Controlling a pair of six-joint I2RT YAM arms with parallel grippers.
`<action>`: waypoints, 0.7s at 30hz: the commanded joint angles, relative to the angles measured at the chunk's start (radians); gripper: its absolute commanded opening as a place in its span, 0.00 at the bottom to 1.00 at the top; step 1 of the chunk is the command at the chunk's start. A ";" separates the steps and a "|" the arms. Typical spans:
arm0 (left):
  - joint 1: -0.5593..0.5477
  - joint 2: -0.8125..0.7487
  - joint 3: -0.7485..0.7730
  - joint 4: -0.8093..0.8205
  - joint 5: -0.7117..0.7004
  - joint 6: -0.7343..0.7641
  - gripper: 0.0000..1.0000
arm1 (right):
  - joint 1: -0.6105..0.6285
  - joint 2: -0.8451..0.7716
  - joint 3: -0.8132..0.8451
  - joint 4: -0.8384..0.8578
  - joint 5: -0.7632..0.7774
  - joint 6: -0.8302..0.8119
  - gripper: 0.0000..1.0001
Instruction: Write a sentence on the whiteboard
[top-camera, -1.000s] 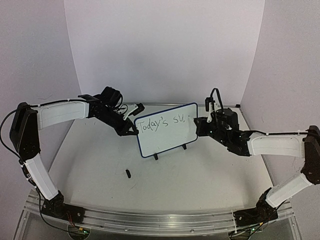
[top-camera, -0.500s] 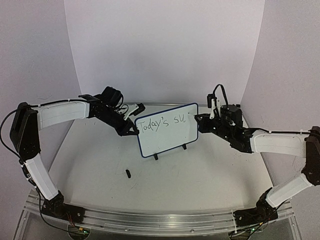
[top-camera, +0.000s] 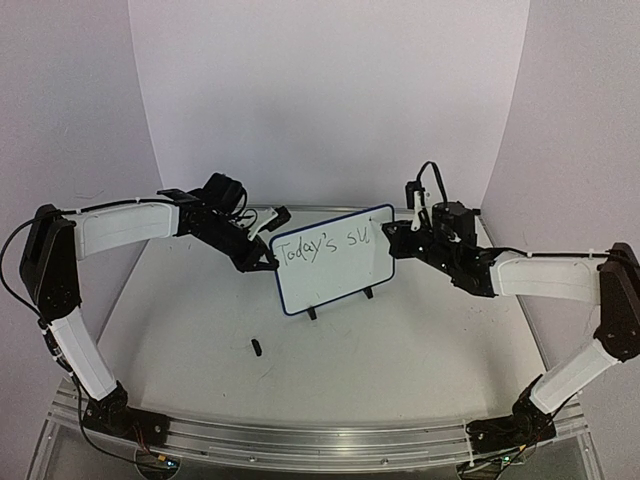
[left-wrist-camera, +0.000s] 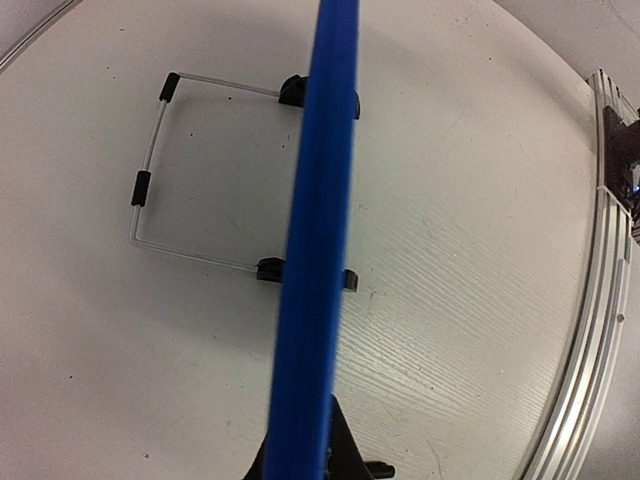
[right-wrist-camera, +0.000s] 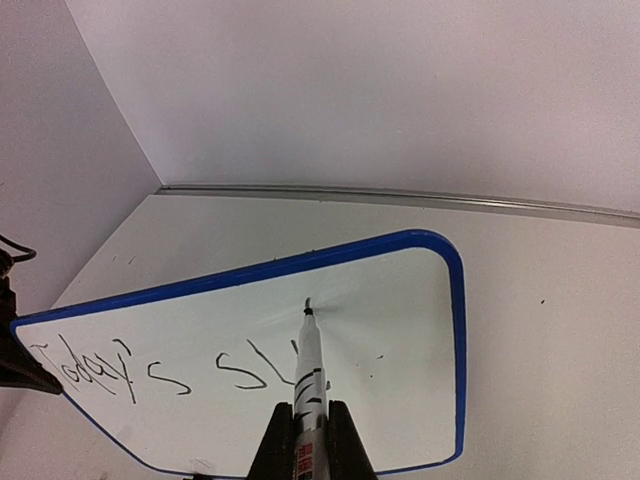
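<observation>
On the pale surface, centre: blue-rimmed white rectangular whiteboard, black handwritten sentence unfinished.
Left fingers: clamping its rim.
Right fingers: gripping white marker.

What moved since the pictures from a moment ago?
The right gripper, shut on the marker, shifted slightly toward the back wall, beside the whiteboard's right end. Nothing was grabbed or dropped. The left gripper still clamps the board's left edge; board, writing and the small black piece on the table stayed put.
</observation>
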 joint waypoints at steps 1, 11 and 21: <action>-0.008 0.040 -0.002 -0.059 -0.087 0.043 0.00 | -0.005 0.020 0.018 0.029 0.001 0.005 0.00; -0.008 0.042 -0.002 -0.059 -0.087 0.043 0.00 | -0.005 0.049 -0.049 0.033 0.005 0.057 0.00; -0.007 0.043 -0.002 -0.059 -0.088 0.043 0.00 | -0.004 0.040 -0.056 0.035 0.050 0.059 0.00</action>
